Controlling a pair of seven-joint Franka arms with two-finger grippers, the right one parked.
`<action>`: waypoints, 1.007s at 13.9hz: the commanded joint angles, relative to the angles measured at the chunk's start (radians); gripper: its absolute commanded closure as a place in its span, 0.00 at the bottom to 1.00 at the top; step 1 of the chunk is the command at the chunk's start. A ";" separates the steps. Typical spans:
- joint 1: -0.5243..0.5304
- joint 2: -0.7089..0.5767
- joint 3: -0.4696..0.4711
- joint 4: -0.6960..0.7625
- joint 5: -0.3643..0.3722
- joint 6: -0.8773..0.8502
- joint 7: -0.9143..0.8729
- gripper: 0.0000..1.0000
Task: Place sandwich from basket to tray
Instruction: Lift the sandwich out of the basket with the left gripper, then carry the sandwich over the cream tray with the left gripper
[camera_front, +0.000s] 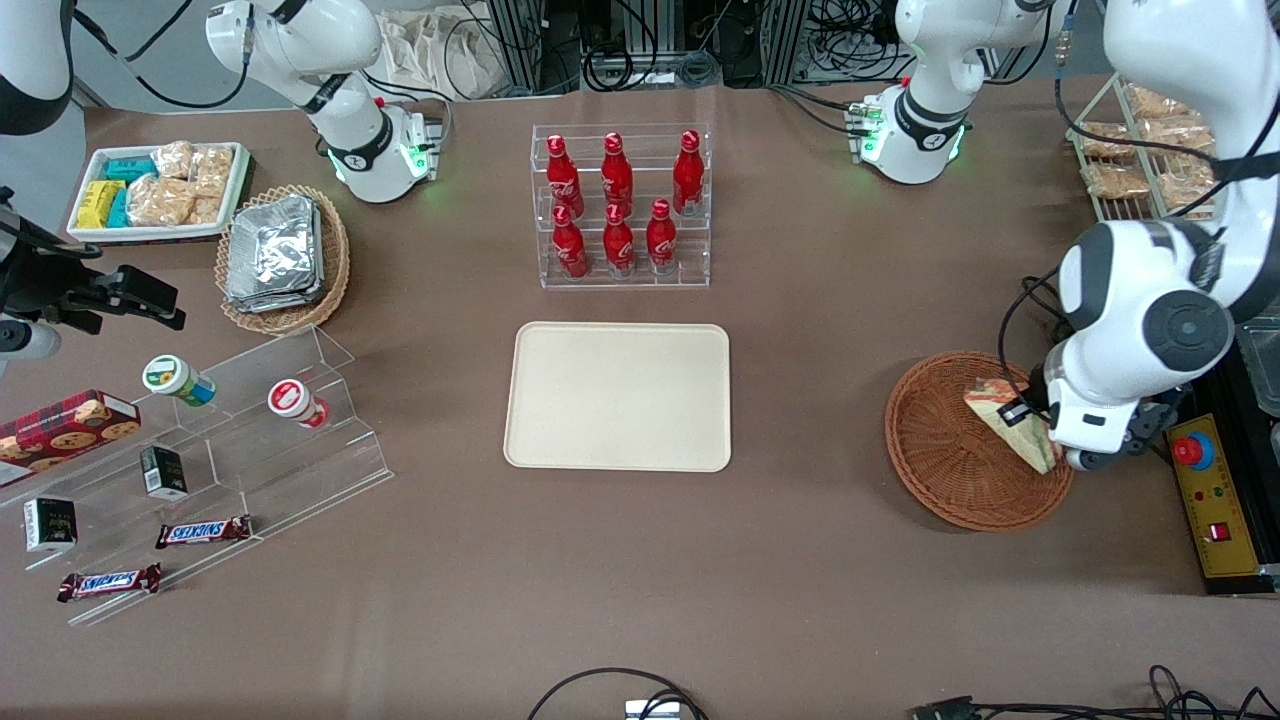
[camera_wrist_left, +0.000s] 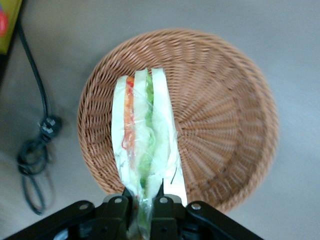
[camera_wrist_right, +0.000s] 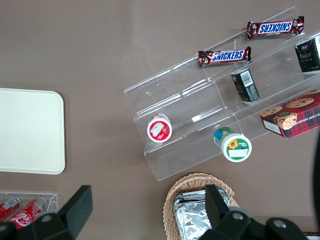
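Note:
The sandwich (camera_wrist_left: 142, 132), a clear-wrapped wedge of pale bread with orange-red and green filling, is pinched at one end by my left gripper (camera_wrist_left: 145, 194), which is shut on it. It hangs over the reddish-brown wicker basket (camera_wrist_left: 225, 125), near the rim. In the front view the sandwich (camera_front: 1005, 415) shows partly under my wrist, above the basket (camera_front: 945, 465) toward the working arm's end of the table. The gripper itself is partly visible there beside the wrist. The cream tray (camera_front: 620, 395) lies flat at the table's middle with nothing on it.
A clear rack of red bottles (camera_front: 620, 205) stands farther from the front camera than the tray. A yellow control box (camera_front: 1215, 500) lies beside the basket, and a black cable (camera_wrist_left: 35, 150) lies on the table close by. An acrylic snack stand (camera_front: 250, 440) occupies the parked arm's end.

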 joint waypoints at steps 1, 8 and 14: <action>-0.007 -0.008 -0.059 0.134 -0.007 -0.107 0.178 1.00; -0.009 -0.057 -0.341 0.204 -0.024 -0.182 0.161 1.00; -0.024 -0.024 -0.473 0.205 -0.004 -0.167 0.065 1.00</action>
